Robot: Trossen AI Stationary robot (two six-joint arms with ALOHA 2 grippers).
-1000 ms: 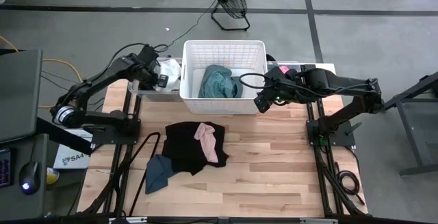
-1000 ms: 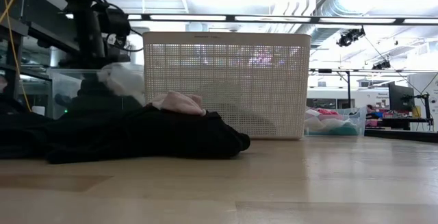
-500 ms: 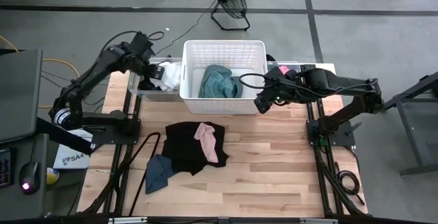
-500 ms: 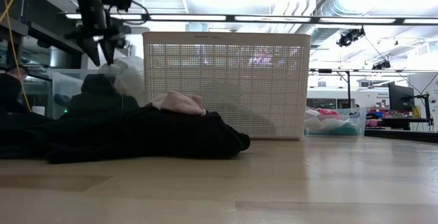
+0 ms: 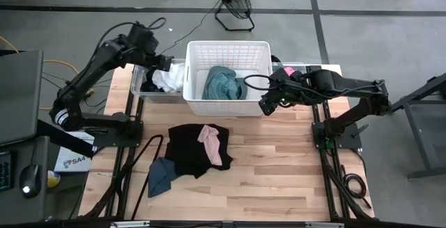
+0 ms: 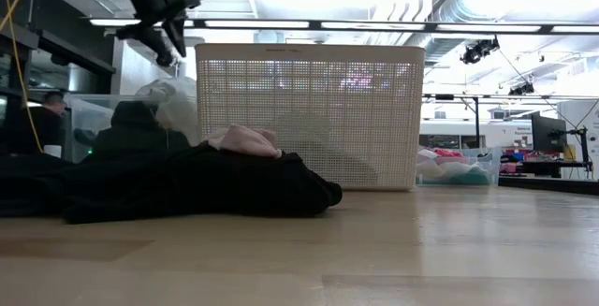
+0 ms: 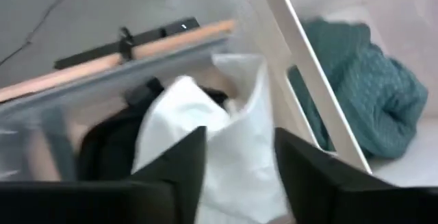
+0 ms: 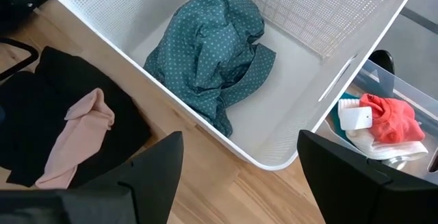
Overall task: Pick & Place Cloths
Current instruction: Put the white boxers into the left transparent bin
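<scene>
While my left gripper [image 5: 164,62] hangs released and empty, the white cloth [image 5: 167,80] lies directly beneath it in the clear bin [image 5: 136,87]. My right gripper [image 5: 265,107], also spread wide, waits beside the basket [image 5: 228,47], farther off

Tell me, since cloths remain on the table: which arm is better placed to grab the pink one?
Probably the right. The right gripper hangs open at the basket's near corner, close to the pink cloth. The left gripper, open, is above the clear bin behind.

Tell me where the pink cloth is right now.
In the high view the pink cloth lies on the black cloth at the table's middle, just in front of the white lattice basket.
</scene>
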